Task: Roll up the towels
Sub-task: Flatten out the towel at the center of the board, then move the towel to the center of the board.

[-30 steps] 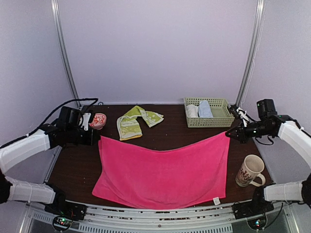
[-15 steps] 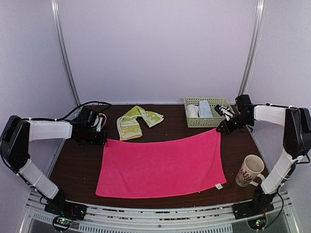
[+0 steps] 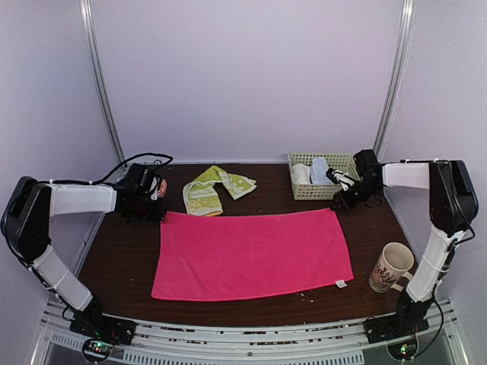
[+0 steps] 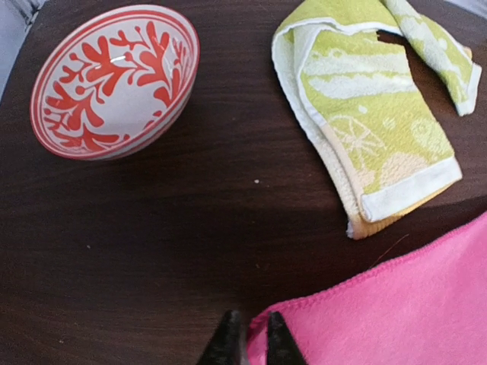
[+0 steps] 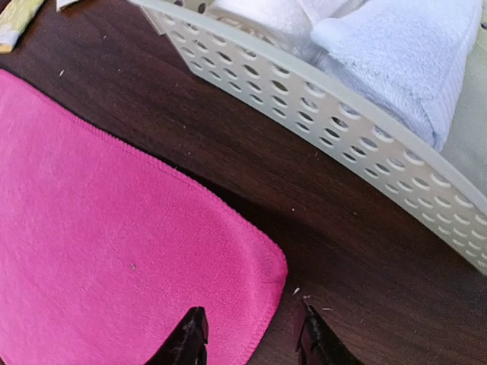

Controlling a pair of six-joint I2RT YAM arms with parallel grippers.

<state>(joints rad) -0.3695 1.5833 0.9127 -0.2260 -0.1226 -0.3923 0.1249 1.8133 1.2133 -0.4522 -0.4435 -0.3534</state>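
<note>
The long hot-pink towel (image 3: 251, 255) lies spread flat in the middle of the table. My left gripper (image 3: 162, 215) is low at its far-left corner. In the left wrist view the left gripper (image 4: 253, 338) has its jaws a narrow slit apart, with the pink towel (image 4: 411, 304) corner lying in the slit. My right gripper (image 3: 340, 204) is at the far-right corner. The right wrist view shows this gripper (image 5: 251, 334) open, straddling the rounded corner of the pink towel (image 5: 99, 228), which rests on the wood. The yellow-green cloth (image 3: 209, 190) lies crumpled behind the pink one, also seen as folded cloth (image 4: 365, 114).
A pale perforated basket (image 3: 326, 191) with rolled white and light-blue cloths stands just behind my right gripper, its wall (image 5: 342, 129) close by. A red-patterned bowl (image 4: 114, 80) sits by my left gripper. A mug (image 3: 390, 268) stands near the front right.
Both arms carried the pink towel's far corners away from the bases and down, so it now lies flat and stretched. Both grippers' jaws have parted, the right widely, the left only slightly.
</note>
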